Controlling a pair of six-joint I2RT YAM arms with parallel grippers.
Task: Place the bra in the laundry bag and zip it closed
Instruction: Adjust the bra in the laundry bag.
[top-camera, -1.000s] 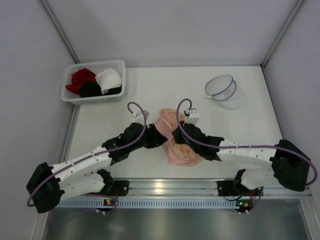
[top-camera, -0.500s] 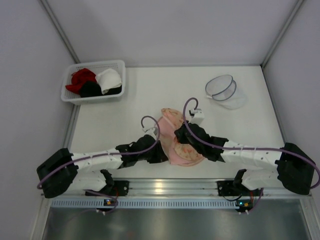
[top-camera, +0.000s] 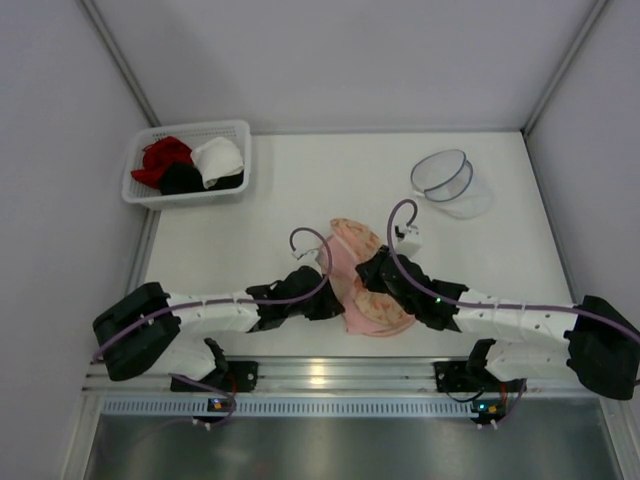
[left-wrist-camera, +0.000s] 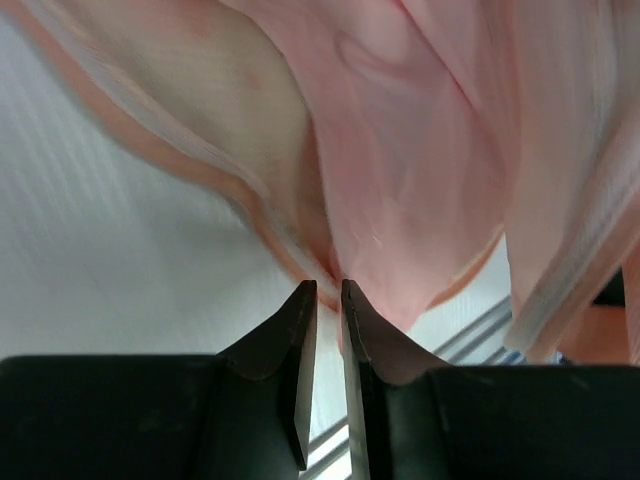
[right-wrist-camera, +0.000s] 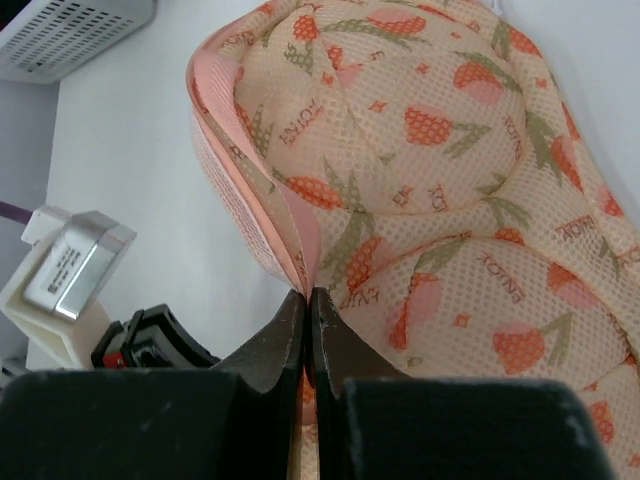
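The laundry bag (top-camera: 380, 308), peach mesh with a floral print, lies near the table's front middle. The right wrist view shows its dome (right-wrist-camera: 430, 180) close up. My right gripper (top-camera: 372, 272) is shut on the bag's rim fold (right-wrist-camera: 305, 295). The bag's left side is pale pink, and its loose folds fill the left wrist view (left-wrist-camera: 400, 180). My left gripper (top-camera: 333, 298) is closing at the bag's lower edge (left-wrist-camera: 328, 287). Whether the bra sits inside the bag is hidden.
A white basket (top-camera: 190, 126) with red, black and white garments stands at the back left; its corner shows in the right wrist view (right-wrist-camera: 70, 35). A clear round mesh container (top-camera: 445, 178) sits at the back right. A metal rail (top-camera: 320, 375) runs along the near edge.
My left arm has drawn back and dropped low, with its gripper moving nearer and slightly right while closing at the pink fabric. My right gripper and the bag have shifted a little to the right.
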